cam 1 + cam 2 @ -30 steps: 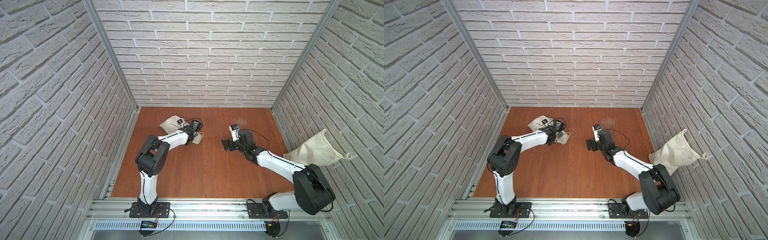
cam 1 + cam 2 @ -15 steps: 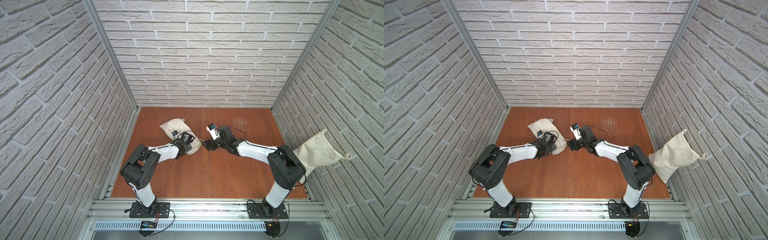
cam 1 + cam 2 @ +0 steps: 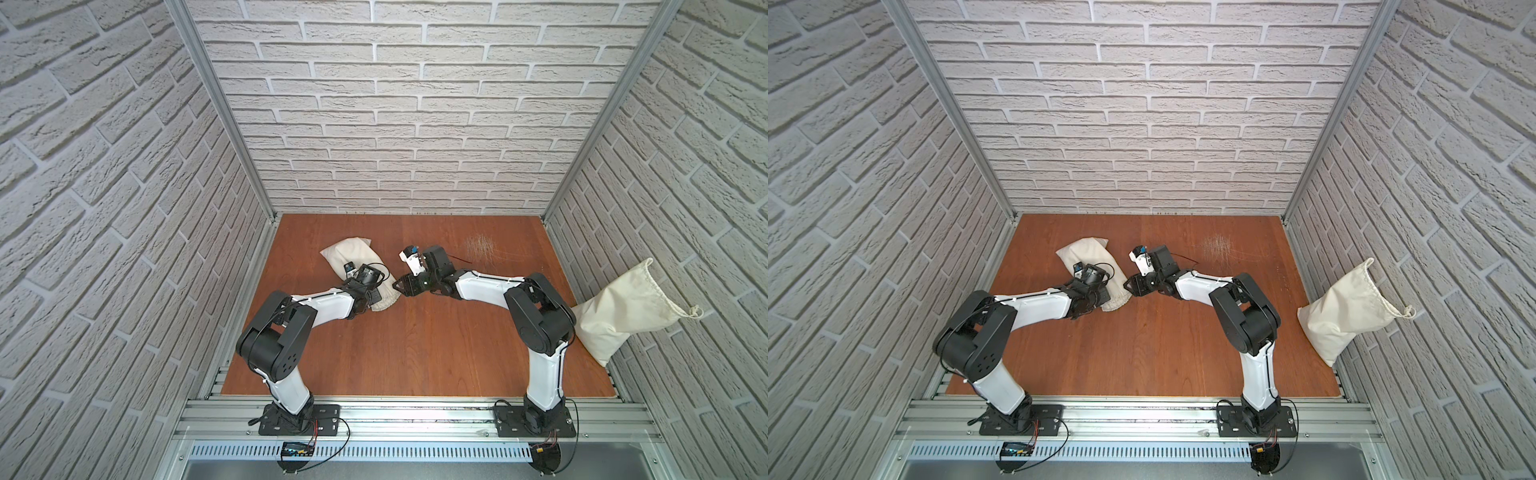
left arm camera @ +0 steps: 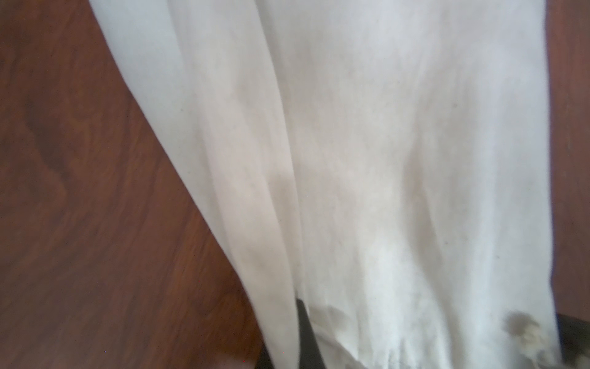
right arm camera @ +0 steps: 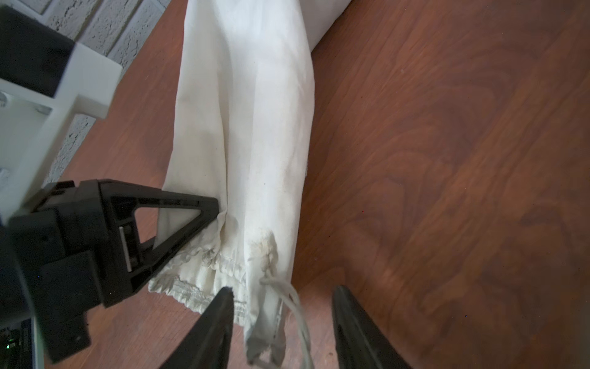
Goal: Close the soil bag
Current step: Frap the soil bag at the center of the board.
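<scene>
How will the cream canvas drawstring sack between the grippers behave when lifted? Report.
Probably floppy: the cream canvas drawstring sack creases and gathers where the left gripper pinches its hem. Likely lopsided: its far end bulges. Its thin pale cord hangs slack, so may slip.

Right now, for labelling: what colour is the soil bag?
Cream; soil bag shows best in right wrist view.

the soil bag (image 3: 347,252) lies on the desk (image 3: 415,345) in its back left part, bottom end toward the back left corner, mouth toward the desk's middle. the left tool (image 5: 215,207) touches the mouth's hem on the side nearer the left edge. the right tool (image 5: 282,289) is just beside the mouth toward the right edge, with the cord (image 5: 295,306) between its jaws. a second sack (image 3: 623,316) leans at the right edge, well apart.
</scene>
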{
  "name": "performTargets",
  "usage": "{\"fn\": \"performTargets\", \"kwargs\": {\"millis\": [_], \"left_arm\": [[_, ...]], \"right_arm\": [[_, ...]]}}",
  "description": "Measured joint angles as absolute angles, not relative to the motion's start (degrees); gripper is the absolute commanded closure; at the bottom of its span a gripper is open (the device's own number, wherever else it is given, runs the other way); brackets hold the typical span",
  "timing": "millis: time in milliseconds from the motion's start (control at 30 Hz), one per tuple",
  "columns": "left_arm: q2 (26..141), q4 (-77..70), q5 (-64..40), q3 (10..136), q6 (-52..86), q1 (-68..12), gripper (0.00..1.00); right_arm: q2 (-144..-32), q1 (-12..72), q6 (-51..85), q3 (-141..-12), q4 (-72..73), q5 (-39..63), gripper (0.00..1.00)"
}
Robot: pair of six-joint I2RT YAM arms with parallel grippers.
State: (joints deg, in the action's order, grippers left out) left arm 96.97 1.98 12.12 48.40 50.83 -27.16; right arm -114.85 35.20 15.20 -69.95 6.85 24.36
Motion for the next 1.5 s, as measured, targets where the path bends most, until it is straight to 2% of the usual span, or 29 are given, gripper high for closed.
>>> {"fn": "performTargets", "kwargs": {"millis": [133, 200, 633, 867, 1200, 1400, 1500], "left_arm": [[96.73, 1.76, 12.14, 48.05, 50.83, -27.16, 1.00], [96.47, 1.67, 12.14, 47.79, 50.68, -27.16, 1.00], [96.29, 1.89, 12.14, 47.77, 49.95, -27.05, 1.00], [96.27, 2.28, 12.12, 47.77, 49.54, -26.79, 1.00], [96.20, 1.91, 10.76, 47.77, 48.99, -26.50, 1.00], [95.94, 2.50, 10.68, 47.57, 48.99, -25.02, 1.00], [95.94, 2.46, 10.61, 47.57, 48.99, -24.88, 1.00]], "right_arm": [[-116.88, 34.44, 18.28, -69.95, 8.16, 26.70, 0.72], [-117.01, 33.89, 19.22, -69.91, 8.45, 27.44, 0.76], [-117.01, 32.86, 21.26, -69.71, 10.98, 29.56, 0.78], [-115.94, 32.25, 21.30, -68.36, 11.53, 29.63, 0.96], [-110.19, 31.40, 20.78, -66.02, 11.09, 30.55, 0.96], [-106.21, 28.77, 19.92, -64.07, 9.47, 30.46, 0.92], [-106.10, 28.32, 19.99, -63.77, 9.91, 30.63, 0.97]]}}
